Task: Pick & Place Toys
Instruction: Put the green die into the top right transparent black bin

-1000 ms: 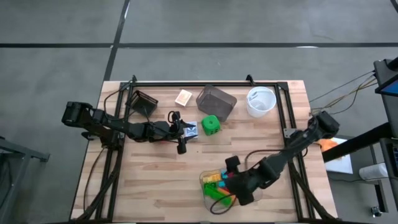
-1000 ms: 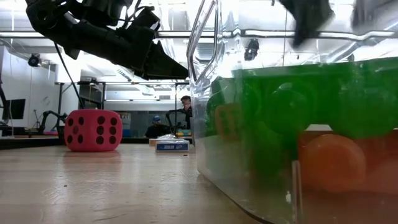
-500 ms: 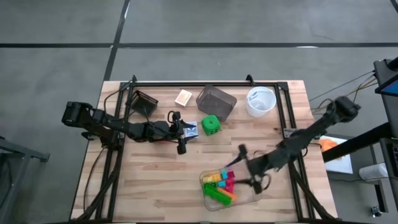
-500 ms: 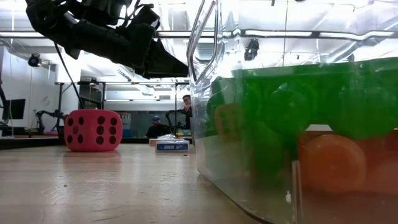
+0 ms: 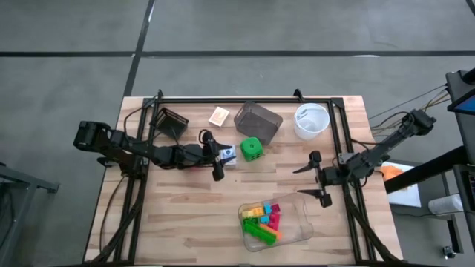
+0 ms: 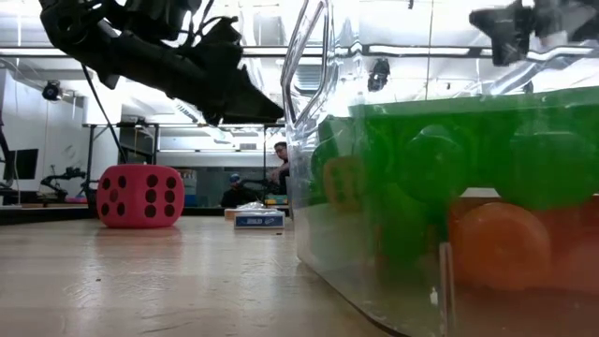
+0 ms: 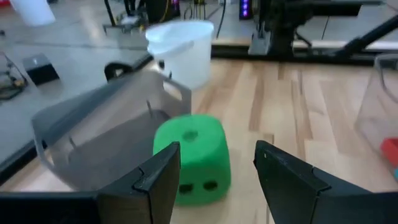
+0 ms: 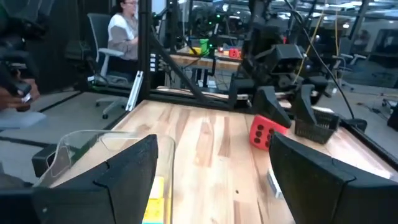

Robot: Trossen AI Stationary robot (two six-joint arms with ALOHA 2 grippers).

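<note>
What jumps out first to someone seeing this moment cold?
The clear tray near the table's front edge, heaped with bright bricks. The open right pincer hangs empty beside it. Mid-table, the open left pincer points at the green die, not touching it.

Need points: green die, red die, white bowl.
green die [image 7: 191, 157]: left wrist view, on its front face, between the left jaws.
red die [image 6: 140, 197]: low view, middle of the dotted face toward the camera.
white bowl [image 5: 311, 121]: high view, on its rim.
</note>
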